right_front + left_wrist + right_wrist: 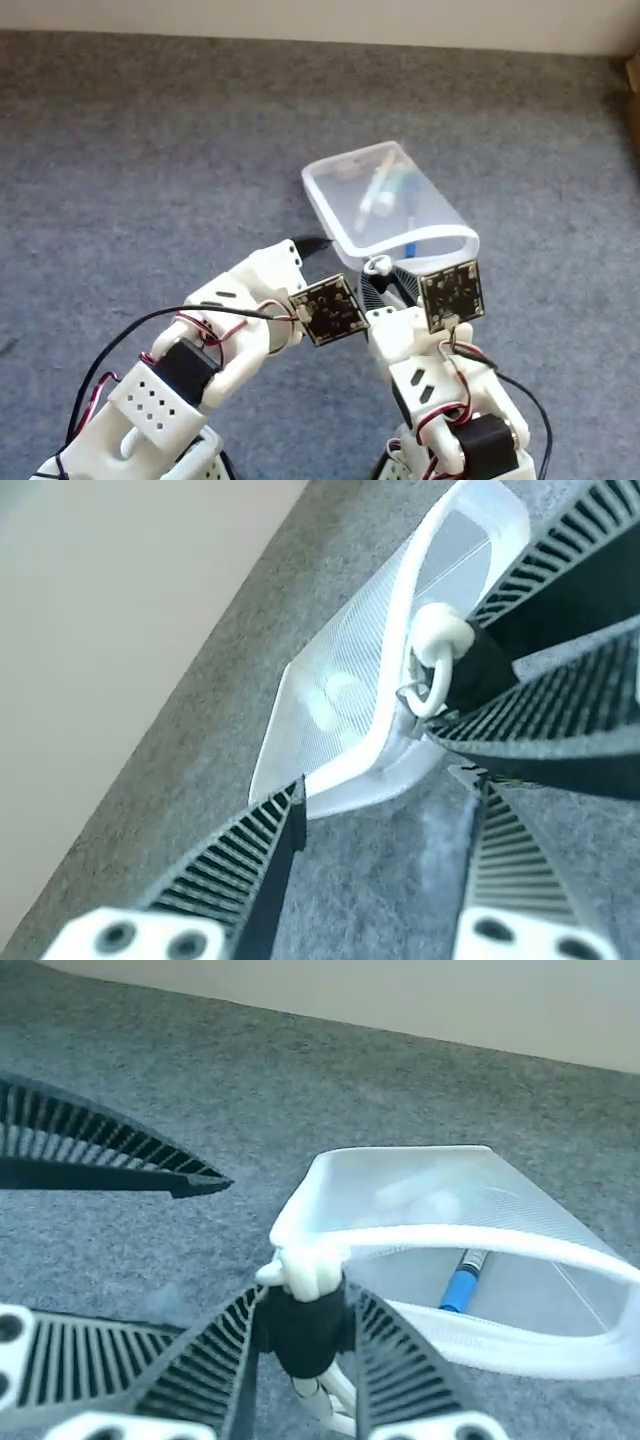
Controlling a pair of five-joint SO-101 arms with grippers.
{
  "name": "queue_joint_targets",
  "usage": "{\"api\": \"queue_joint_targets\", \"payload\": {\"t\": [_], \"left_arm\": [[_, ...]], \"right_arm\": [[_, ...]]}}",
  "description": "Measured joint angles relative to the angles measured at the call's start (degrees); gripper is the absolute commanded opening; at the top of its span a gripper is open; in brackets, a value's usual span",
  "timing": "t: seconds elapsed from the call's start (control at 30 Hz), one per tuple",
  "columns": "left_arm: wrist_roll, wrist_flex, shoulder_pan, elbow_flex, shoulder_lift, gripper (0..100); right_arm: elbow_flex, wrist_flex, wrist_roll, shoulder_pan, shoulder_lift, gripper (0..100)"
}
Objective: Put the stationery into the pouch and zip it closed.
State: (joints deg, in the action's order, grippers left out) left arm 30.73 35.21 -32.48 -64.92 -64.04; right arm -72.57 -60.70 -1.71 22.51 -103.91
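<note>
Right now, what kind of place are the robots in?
Probably an indoor robot practice spot. A grey carpet-like mat runs to a pale wall, and the right pincer is shut on the zip pull of a clear pouch of pens.

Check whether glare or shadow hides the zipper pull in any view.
High view: even light, no hard shadows; the zipper pull shows between the arms. Left wrist view: pouch wall washes pale, pull visible. Right wrist view: pull unshadowed in the right gripper.
</note>
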Motion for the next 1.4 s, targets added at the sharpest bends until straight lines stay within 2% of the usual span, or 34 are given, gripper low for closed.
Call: {"api": "queue_joint_targets", "payload": {"t": [0.2, 0.33, 0.6, 0.9, 1.17, 1.4], "left_arm": [[0.0, -4.13, 0.09, -3.25, 0.0, 25], [0.0, -6.51, 0.0, -4.31, 0.0, 22], [0.0, -10.02, 2.81, -5.01, 0.18, 21], [0.09, -16.7, 2.37, -4.84, 11.34, 21], [0.09, -16.79, 2.37, -3.69, 13.71, 21], [0.26, -8.35, 2.9, -3.69, 5.63, 21]], "right_arm": [[0.0, 0.0, 0.0, 0.0, 0.0, 0.5], [0.0, 0.0, 0.0, 0.0, 0.0, 0.5], [0.0, 0.0, 0.0, 0.0, 0.0, 0.5], [-0.09, -0.09, 0.0, -0.09, 0.09, 0.5], [-0.09, -0.09, 0.0, -0.09, 0.09, 0.5], [-0.09, -0.09, 0.0, 0.0, 0.09, 0.5]]}}
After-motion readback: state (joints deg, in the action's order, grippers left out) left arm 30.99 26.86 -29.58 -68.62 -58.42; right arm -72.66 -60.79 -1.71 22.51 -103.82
